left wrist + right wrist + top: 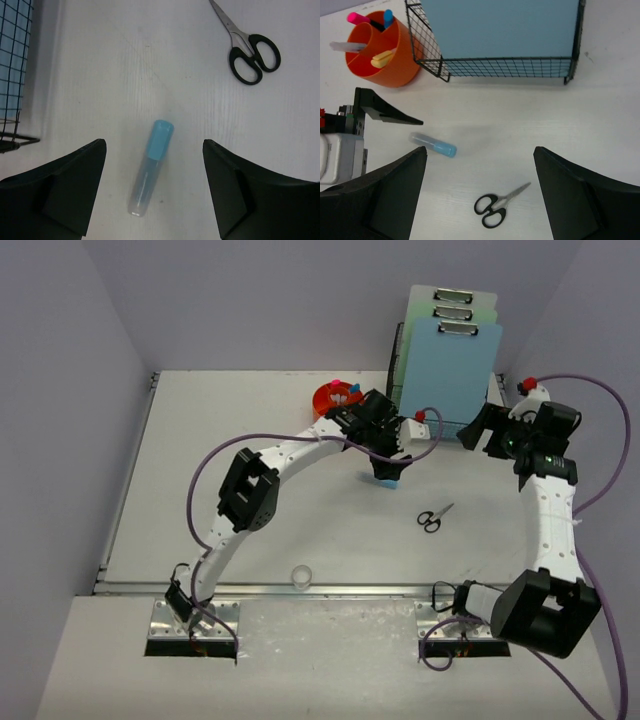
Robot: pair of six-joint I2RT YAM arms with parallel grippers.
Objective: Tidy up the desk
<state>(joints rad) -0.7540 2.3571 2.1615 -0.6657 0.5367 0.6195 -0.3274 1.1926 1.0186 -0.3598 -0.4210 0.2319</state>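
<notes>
On the white desk lies a clear tube with a light blue cap, the cap pointing away from the wrist camera. My left gripper hovers over it, open, a finger on each side and neither touching it. From above, the left gripper is at the desk's middle back and covers most of the tube. My right gripper is open and empty, held above the desk near the wire rack's right front corner. Black-handled scissors lie shut to the right of the tube.
A black wire rack at the back right holds several clipboards. An orange pen cup with markers stands left of it. A small clear cup sits by the front metal rail. Lavender walls enclose the desk.
</notes>
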